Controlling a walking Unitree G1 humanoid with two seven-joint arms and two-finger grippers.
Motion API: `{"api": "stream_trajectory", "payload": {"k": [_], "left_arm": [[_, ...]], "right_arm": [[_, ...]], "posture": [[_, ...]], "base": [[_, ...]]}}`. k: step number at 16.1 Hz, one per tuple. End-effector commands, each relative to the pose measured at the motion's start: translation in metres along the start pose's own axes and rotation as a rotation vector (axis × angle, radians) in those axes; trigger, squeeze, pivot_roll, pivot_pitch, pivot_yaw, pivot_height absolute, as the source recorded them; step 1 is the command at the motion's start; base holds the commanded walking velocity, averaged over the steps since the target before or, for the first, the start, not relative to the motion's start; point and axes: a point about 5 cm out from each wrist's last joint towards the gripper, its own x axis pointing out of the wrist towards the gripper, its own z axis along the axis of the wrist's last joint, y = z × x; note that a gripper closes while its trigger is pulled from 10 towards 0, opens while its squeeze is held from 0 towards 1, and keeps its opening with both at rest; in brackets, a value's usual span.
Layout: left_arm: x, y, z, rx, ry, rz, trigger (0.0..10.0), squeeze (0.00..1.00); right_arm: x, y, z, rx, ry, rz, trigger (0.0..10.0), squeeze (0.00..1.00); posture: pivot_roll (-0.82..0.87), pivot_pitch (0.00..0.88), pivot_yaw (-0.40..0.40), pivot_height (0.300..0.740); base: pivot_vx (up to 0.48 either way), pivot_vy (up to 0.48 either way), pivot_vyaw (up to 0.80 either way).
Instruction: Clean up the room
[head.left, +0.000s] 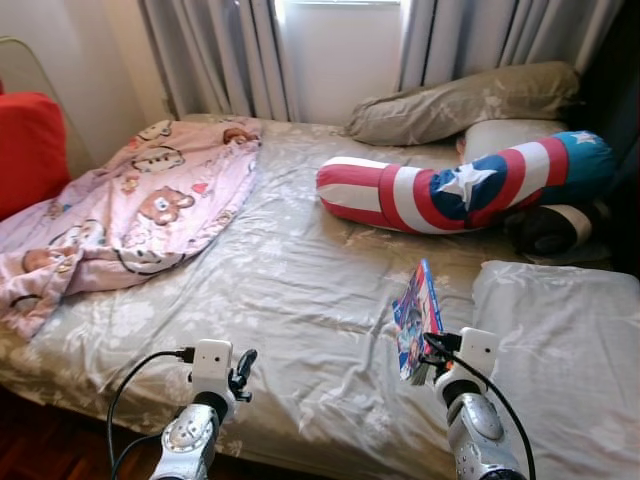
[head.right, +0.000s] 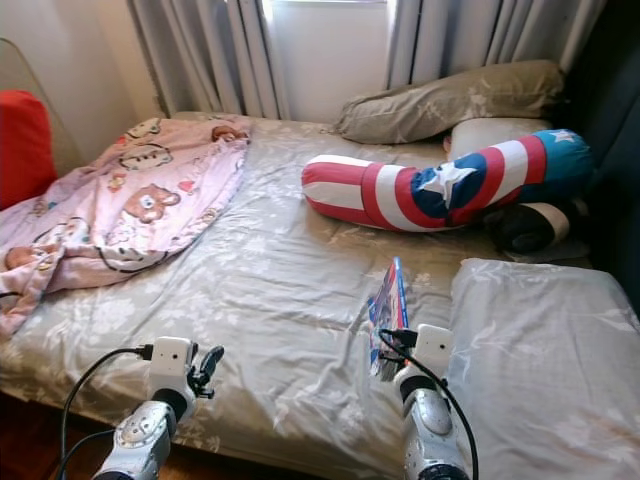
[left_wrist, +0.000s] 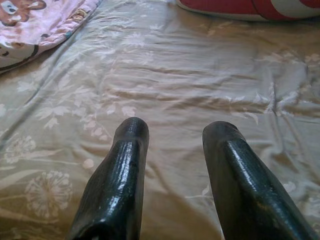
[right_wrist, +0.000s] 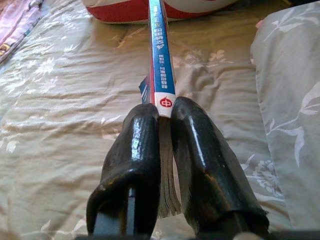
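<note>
Right gripper (right_wrist: 165, 120) is clenched on a thin book (head.left: 417, 318), held on edge above the bed's (head.left: 300, 290) front edge, its spine pointing away toward the striped bolster (head.left: 460, 185). Left gripper (left_wrist: 172, 142) hovers released over bare sheet, well apart; the pink blanket (head.left: 130, 215) sprawls at the left edge.

The left end effector (left_wrist: 172, 137) is hovering with its two black fingers (left_wrist: 120, 175) spread apart over the floral bed sheet (left_wrist: 200, 75), a pink cartoon blanket (left_wrist: 35, 22) lying beyond.
</note>
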Motion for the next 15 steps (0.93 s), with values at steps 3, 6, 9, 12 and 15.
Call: {"api": "stream_trajectory", "payload": {"k": [3, 6, 9, 12, 15], "left_arm": [[0.0, 0.0001, 0.001, -0.011, -0.009, 0.002, 10.0, 0.0], [0.0008, -0.0006, 0.002, -0.018, -0.012, -0.003, 10.0, 0.0], [0.0019, -0.0021, 0.0025, -0.057, -0.013, -0.012, 10.0, 0.0], [0.0014, -0.0012, 0.0025, -0.061, -0.017, -0.006, 10.0, 0.0], [0.0019, -0.0005, 0.0032, -0.069, -0.018, -0.009, 10.0, 0.0]], "right_arm": [[0.0042, 0.003, 0.0112, -0.017, -0.052, 0.011, 10.0, 0.0], [0.0054, 0.0042, 0.0126, -0.027, -0.052, 0.016, 10.0, 0.0], [0.0063, 0.004, 0.0132, -0.041, -0.046, 0.015, 10.0, 0.0], [0.006, 0.0026, 0.0129, -0.045, -0.044, 0.013, 10.0, 0.0], [0.0064, 0.0027, 0.0132, -0.045, -0.042, 0.017, 10.0, 0.0]], "posture": [[0.02, 0.0, 0.025, 0.667], [0.02, 0.0, 0.021, 0.667], [0.02, 0.0, 0.02, 0.667], [0.02, 0.0, 0.016, 0.667], [0.02, 0.0, 0.015, 0.667]], "base": [[0.0, 0.0, 0.0], [0.0, 0.0, 0.0], [0.0, 0.0, 0.0], [0.0, 0.0, 0.0], [0.0, 0.0, 0.0]]}}
